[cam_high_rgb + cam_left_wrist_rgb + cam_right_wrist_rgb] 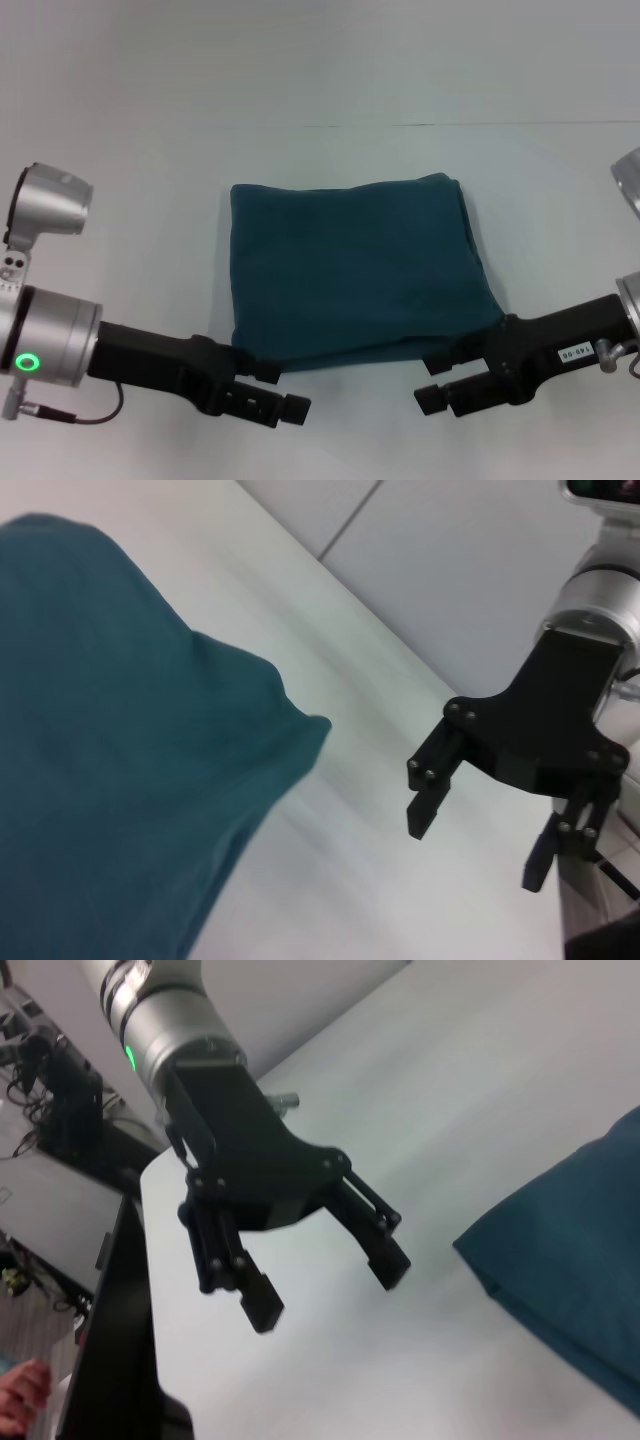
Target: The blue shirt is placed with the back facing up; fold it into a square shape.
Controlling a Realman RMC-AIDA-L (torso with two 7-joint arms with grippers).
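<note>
The blue shirt [350, 270] lies folded into a rough square in the middle of the white table, with layered edges along its near side. My left gripper [285, 392] hovers open just off the shirt's near left corner, holding nothing. My right gripper [432, 380] hovers open just off the near right corner, also empty. The left wrist view shows a shirt corner [110, 760] and the right gripper [480, 840] with its jaws apart. The right wrist view shows the shirt's edge [570, 1250] and the left gripper [325, 1285] with its jaws spread.
Bare white table [120, 200] surrounds the shirt, and a seam [450, 124] runs across its far side. Beyond the table edge [150, 1260] in the right wrist view stand dark equipment [60, 1100] and a person's hand [22, 1392].
</note>
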